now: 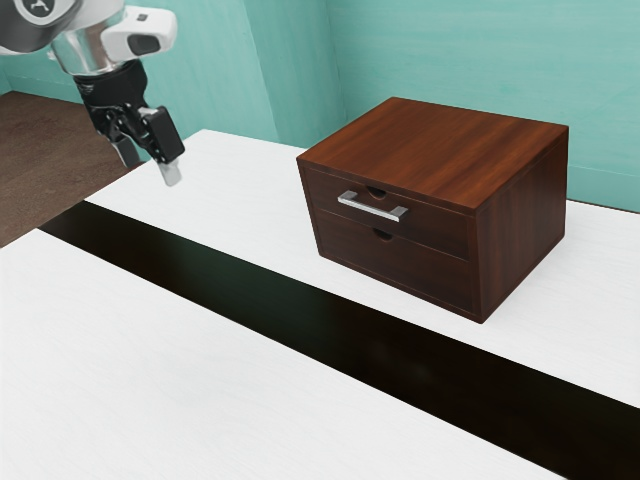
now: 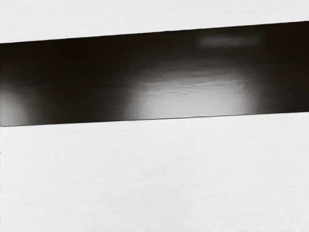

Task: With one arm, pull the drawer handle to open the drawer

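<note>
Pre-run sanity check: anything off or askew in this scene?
Nothing stands out. Wooden cabinet sits upright on the table; upper drawer and lower drawer look shut; silver handle sits straight on the upper, none on the lower.

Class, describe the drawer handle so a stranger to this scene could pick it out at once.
On the white table stands a dark wooden cabinet with two stacked drawers. The handle is the silver bar on the upper drawer; the lower drawer has only a small notch.

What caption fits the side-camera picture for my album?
Open gripper hangs over the table, far from the handle on the shut drawer.
</note>
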### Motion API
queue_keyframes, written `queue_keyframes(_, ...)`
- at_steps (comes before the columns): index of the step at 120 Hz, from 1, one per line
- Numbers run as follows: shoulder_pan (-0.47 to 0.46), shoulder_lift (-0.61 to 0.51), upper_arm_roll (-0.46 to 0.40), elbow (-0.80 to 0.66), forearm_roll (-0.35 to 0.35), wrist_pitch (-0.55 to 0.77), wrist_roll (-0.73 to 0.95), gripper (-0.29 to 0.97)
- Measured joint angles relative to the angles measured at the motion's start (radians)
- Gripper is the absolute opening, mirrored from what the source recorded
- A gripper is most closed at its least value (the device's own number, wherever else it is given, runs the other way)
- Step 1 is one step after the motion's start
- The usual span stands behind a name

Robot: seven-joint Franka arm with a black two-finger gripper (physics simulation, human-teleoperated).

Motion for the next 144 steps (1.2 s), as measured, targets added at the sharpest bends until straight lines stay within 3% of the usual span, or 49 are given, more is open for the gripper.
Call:
queue_keyframes(14, -0.005, -0.007, 0.0, 0.011, 0.001, -0.004, 0.026, 0.68)
queue_keyframes(20, -0.02, -0.044, -0.003, 0.095, 0.003, -0.012, 0.036, 0.68)
queue_keyframes(31, 0.026, -0.087, -0.073, 0.159, 0.004, -0.032, 0.051, 0.68)
queue_keyframes(68, 0.089, -0.079, -0.127, 0.151, 0.006, -0.091, 0.084, 0.68)
queue_keyframes(74, 0.1, -0.105, -0.151, 0.075, 0.003, -0.106, 0.088, 0.68)
queue_keyframes(90, 0.006, -0.393, -0.222, -0.439, -0.001, -0.012, 0.097, 0.68)
queue_keyframes(102, 0.088, -0.549, -0.331, -0.681, 0.005, 0.032, 0.103, 0.68)
queue_keyframes(109, 0.112, -0.566, -0.357, -0.728, 0.009, 0.058, 0.135, 0.68)
queue_keyframes(118, 0.115, -0.501, -0.368, -0.737, 0.009, 0.112, 0.233, 0.68)
queue_keyframes(144, 0.035, -0.399, -0.371, -0.672, 0.017, 0.234, 0.543, 0.68)
